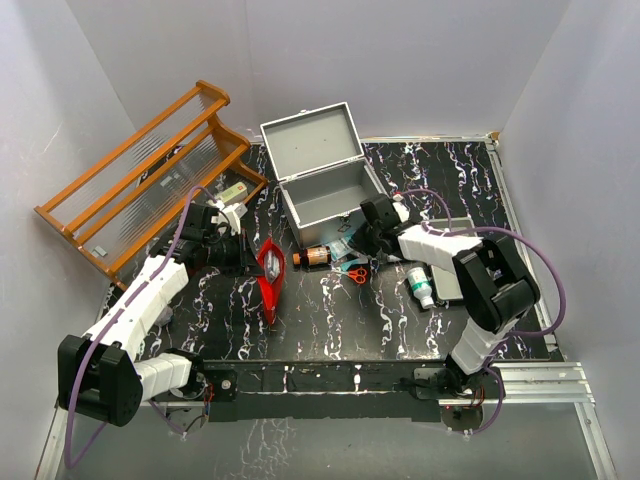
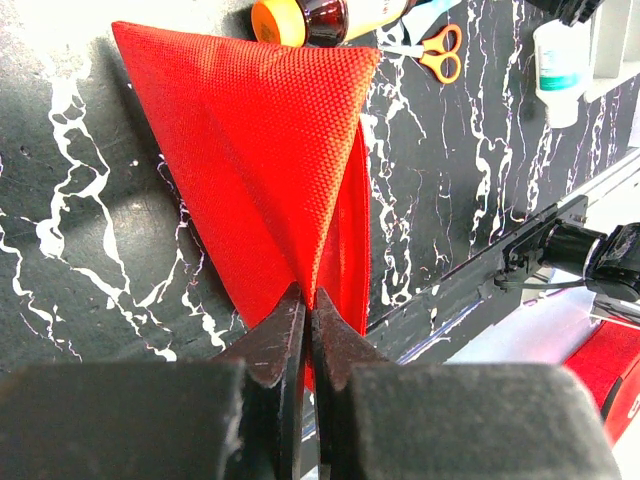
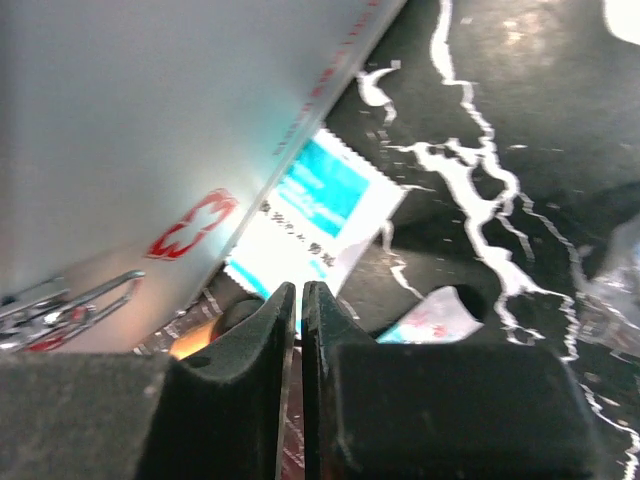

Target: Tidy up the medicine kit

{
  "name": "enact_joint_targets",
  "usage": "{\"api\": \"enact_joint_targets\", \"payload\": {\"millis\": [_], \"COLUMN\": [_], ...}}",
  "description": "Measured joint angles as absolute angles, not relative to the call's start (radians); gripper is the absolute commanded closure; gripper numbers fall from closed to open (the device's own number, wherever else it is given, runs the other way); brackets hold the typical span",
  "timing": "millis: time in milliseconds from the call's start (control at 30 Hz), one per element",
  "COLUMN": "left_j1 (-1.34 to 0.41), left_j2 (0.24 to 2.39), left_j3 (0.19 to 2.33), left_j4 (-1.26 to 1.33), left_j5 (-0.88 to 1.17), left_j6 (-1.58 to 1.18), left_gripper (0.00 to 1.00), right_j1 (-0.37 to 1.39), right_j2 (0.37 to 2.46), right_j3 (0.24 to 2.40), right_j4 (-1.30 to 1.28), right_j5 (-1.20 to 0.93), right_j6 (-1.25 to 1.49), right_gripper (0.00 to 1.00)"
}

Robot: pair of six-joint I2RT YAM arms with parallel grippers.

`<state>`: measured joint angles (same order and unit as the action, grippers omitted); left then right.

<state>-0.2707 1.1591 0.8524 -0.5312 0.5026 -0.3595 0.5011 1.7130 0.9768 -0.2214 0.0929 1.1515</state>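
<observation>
From above: medicine kit at the back middle of the table, lid up, ready for filling.

Left wrist: left claw shut tight on the red pouch, holding it up on its edge, likely for carrying.

Right wrist: right claw almost shut beside the kit's wall, tips at a blue-white packet; pinched or not, cannot tell.

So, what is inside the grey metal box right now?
The medicine kit stands open, lid tilted back. Inside, only bare grey floor and walls show; no item is visible. The strip of floor just behind its front wall is covered from the top view.
</observation>
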Motion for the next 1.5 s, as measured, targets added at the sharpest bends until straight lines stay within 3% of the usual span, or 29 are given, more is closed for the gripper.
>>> {"api": "enact_joint_targets", "payload": {"millis": [167, 533, 1167, 1333, 1500], "left_j1": [-0.271, -0.271, -0.271, -0.271, -0.271], "left_j2": [1.159, 1.159, 1.16, 1.16, 1.16], "left_j3": [0.853, 0.859, 0.862, 0.862, 0.862], "left_j4": [-0.532, -0.532, -0.531, -0.531, -0.531], "left_j5": [0.5, 0.497, 0.497, 0.496, 0.495], "left_j6": [-0.36, -0.359, -0.359, -0.36, -0.36], "left_gripper": [1.0, 1.0, 1.0, 1.0, 1.0], "right_j1": [0.501, 0.502, 0.504, 0.504, 0.504], "right_j2": [1.728, 1.855, 1.775, 1.728, 1.672], "right_j3": [0.982, 1.067, 1.109, 1.108, 1.107], "right_j4": [-0.164, -0.157, -0.577, -0.61, -0.607], "right_j5": [0.034, 0.021, 0.27, 0.282, 0.295], "right_j6": [1.149, 1.125, 1.08, 1.014, 0.977], "right_gripper": [0.92, 0.73, 0.72, 0.66, 0.5]}}
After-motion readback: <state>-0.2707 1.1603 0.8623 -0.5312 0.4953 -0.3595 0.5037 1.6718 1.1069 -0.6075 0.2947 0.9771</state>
